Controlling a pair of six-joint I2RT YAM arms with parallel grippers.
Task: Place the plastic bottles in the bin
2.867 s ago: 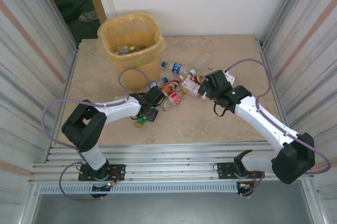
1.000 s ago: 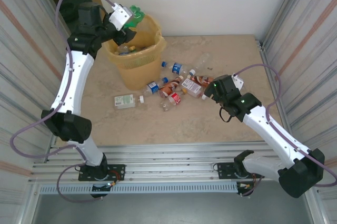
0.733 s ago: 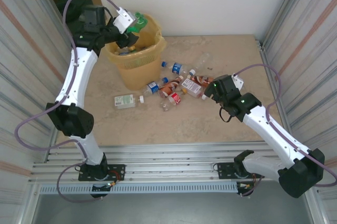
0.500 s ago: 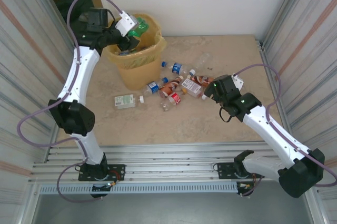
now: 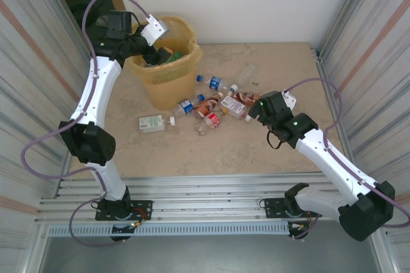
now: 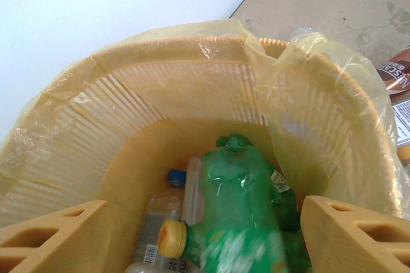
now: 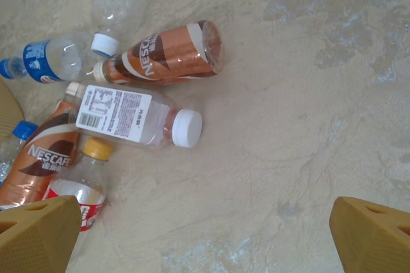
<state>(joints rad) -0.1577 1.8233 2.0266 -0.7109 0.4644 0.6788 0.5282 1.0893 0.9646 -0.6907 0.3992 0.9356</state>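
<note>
Nearest us, the right end effector (image 7: 205, 229) hangs over the counter (image 5: 256, 157) with its jaws spread wide and nothing between them. It is just beside the loose bottles (image 5: 211, 109), placed, we judge, to pick the next one. Under it lie a brown-orange bottle (image 7: 163, 55), a white-capped bottle (image 7: 131, 119) just beside it, and a red-white bottle (image 7: 73, 196) partly covered by a finger. A blue-labelled bottle (image 7: 48, 58) runs off the frame edge. One pale bottle (image 5: 152, 123) lies apart to the left. Farther back stands the bin (image 5: 163, 81), with the left end effector (image 6: 205, 207) above its mouth, jaws apart and wider than the green bottle (image 6: 243, 222) below them. That bottle is blurred, so we take it to be loose and dropping in. The bottles beneath it overlap, and we cannot count them.
</note>
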